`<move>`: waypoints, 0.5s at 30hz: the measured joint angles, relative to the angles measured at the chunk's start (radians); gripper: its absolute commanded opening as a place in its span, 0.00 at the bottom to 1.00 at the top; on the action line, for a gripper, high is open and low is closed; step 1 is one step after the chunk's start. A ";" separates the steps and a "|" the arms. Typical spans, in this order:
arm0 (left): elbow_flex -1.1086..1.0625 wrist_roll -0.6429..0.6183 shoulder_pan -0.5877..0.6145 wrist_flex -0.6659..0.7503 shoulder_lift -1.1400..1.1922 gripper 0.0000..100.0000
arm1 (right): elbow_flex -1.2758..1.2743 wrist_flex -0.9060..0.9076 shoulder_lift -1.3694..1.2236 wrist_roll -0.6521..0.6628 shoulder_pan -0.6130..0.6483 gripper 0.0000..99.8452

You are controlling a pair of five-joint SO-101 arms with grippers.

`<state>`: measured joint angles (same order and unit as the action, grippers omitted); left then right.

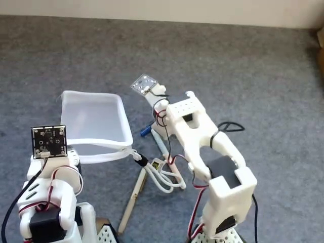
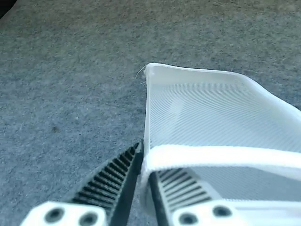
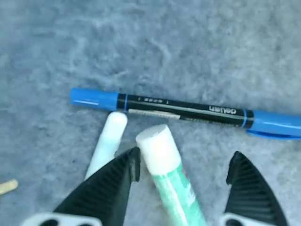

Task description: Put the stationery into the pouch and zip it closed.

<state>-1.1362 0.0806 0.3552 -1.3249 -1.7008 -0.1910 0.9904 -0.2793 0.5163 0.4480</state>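
**Two tools: one clamped on the pouch, one open over the stationery**

1. Left tool [image 2: 145, 164]: the ribbed jaws are pressed together on the white rim band at one corner of the pouch [image 2: 211, 113]. No gap is visible between the jaws and the fabric.

2. Pouch: white, mesh-sided, lying on the grey tabletop [image 1: 243, 55] at the left of the scene, just beyond the left arm. Its near edge is held by the left tool. Its right edge ends close to the right arm.

3. Right tool [image 3: 184, 157]: the jaws stand wide apart and hold nothing. It hangs low over the stationery, to the right of the pouch.

4. Stationery, all on the tabletop outside the pouch:
   - Marker [image 3: 188, 110]: black barrel, blue at both ends, lying flat just beyond the tips of the right tool.
   - Glue stick [image 3: 162, 150]: green body with a white cap, lying between the open jaws, closer to one jaw.
   - White stick [image 3: 109, 139]: slim, beside the glue stick, its tip almost at the marker.
   - Wooden strip [image 1: 130, 200]: flat, lying between the two arm bases, nearer than the pouch.
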 measured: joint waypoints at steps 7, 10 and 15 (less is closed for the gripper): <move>0.000 0.000 0.000 0.000 0.000 0.01 | 0.017 0.000 -0.057 0.000 -0.003 0.13; 0.000 0.000 0.000 0.000 0.000 0.01 | 0.028 -0.002 -0.057 0.000 -0.009 0.07; 0.000 0.000 0.000 0.000 0.000 0.01 | 0.029 -0.009 -0.057 0.000 -0.017 0.00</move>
<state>-1.1362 0.0806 0.3552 -1.3249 -1.7008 -0.1619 0.9812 -0.3360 0.5163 0.4312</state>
